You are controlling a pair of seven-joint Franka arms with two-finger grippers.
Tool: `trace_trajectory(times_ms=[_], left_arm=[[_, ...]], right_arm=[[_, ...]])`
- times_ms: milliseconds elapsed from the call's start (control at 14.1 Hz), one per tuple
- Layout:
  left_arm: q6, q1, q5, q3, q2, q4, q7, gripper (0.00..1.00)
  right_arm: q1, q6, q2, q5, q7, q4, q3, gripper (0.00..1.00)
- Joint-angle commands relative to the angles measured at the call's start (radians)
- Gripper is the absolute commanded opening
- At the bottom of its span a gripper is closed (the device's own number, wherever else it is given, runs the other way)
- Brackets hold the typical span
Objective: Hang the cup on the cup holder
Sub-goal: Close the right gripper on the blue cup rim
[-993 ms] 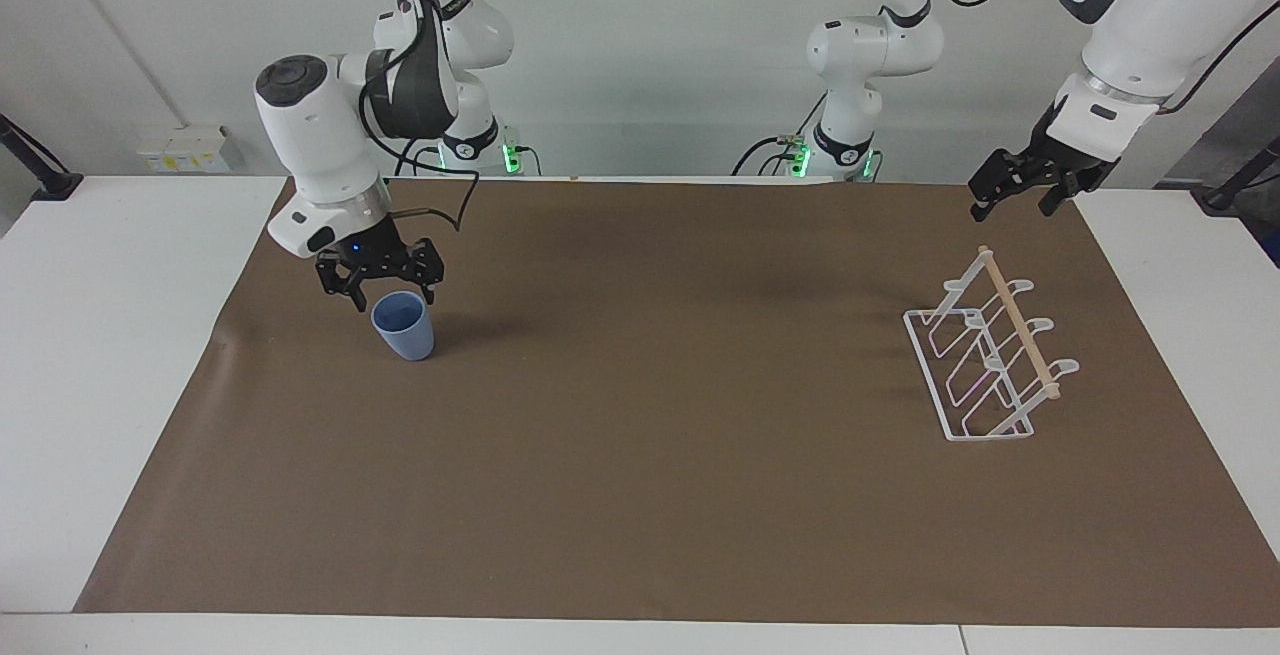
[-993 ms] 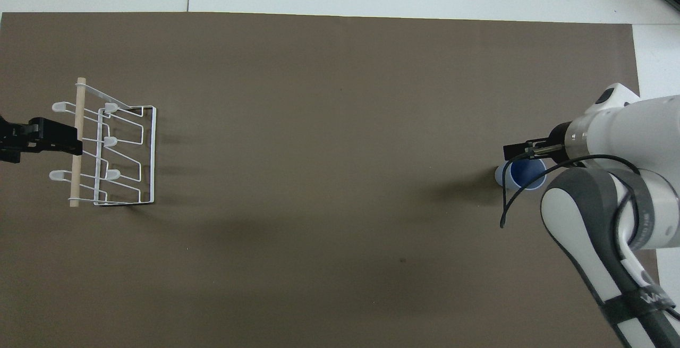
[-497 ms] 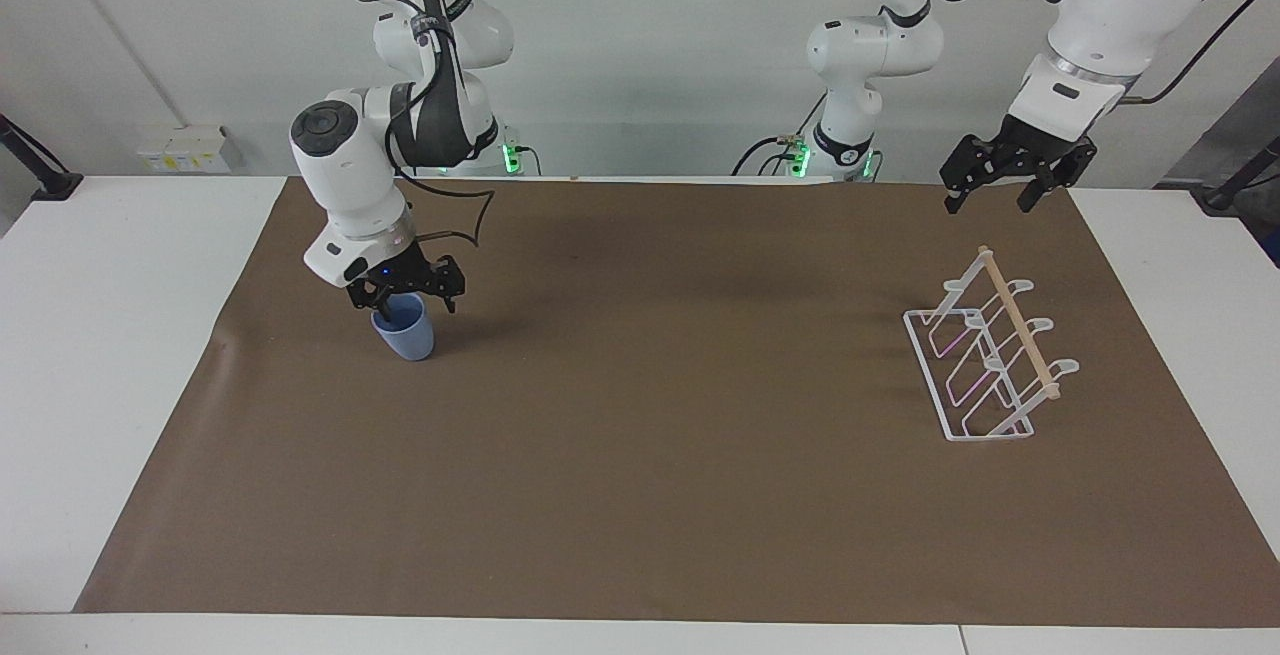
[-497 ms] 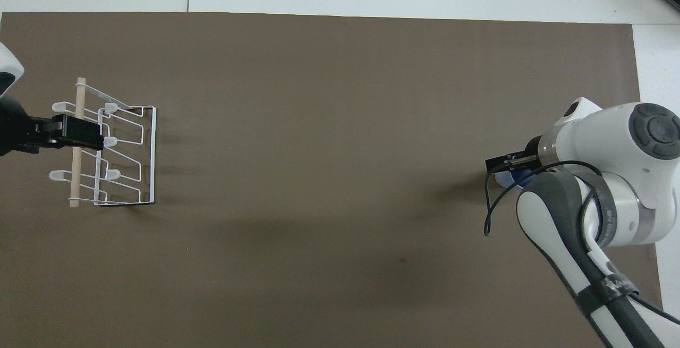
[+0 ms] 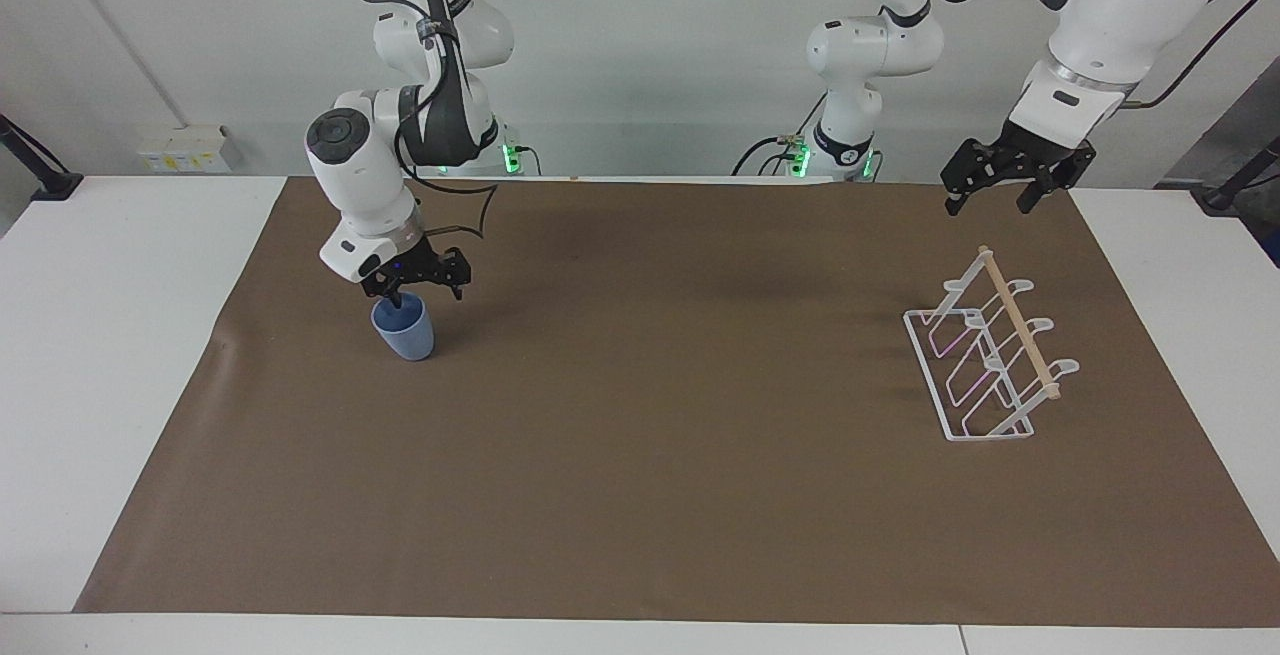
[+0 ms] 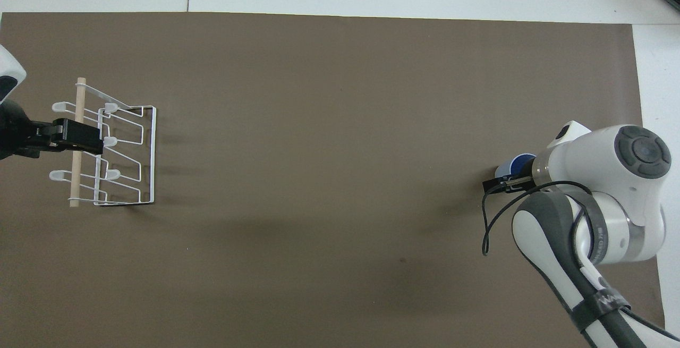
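Note:
The light-blue cup stands upright on the brown mat toward the right arm's end of the table. My right gripper is open and right at its rim. One finger dips into the cup's mouth and the other stays outside. In the overhead view the right arm hides most of the cup. The white wire cup holder with its wooden rod stands toward the left arm's end, with nothing on its prongs. My left gripper hangs open in the air above the holder.
The brown mat covers most of the white table. Both arm bases and their cables are at the robots' edge of the table.
My right gripper has come down at the cup, and one finger has entered its mouth. My left gripper rose a little and shifted over the holder, then held still.

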Motion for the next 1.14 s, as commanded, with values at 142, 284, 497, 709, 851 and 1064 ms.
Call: trace_trajectory(times_ms=[142,284,497,709,851,1064], left_arm=[[0.004,0.005,-0.008,0.003,-0.028,-0.028,0.001,1.0],[0.002,0.005,-0.008,0.006,-0.028,-0.028,0.001,1.0],[0.005,0.005,-0.008,0.008,-0.031,-0.042,0.003,1.0],[0.005,0.005,-0.01,0.008,-0.033,-0.043,0.001,1.0],[0.008,0.005,-0.01,0.008,-0.033,-0.043,0.001,1.0],[0.008,0.005,-0.01,0.008,-0.033,-0.045,0.001,1.0]], right_arm=[[0.008,0.011,-0.036,0.019,0.009,-0.034,-0.004,0.98],[0.006,0.014,-0.027,0.019,0.009,-0.037,-0.004,0.97],[0.005,0.023,-0.023,0.019,0.008,-0.048,-0.004,0.97],[0.0,0.06,-0.018,0.019,0.008,-0.048,-0.004,0.92],[-0.003,0.077,-0.012,0.019,0.008,-0.048,-0.004,0.86],[-0.006,0.1,-0.01,0.019,0.031,-0.046,-0.006,0.69]])
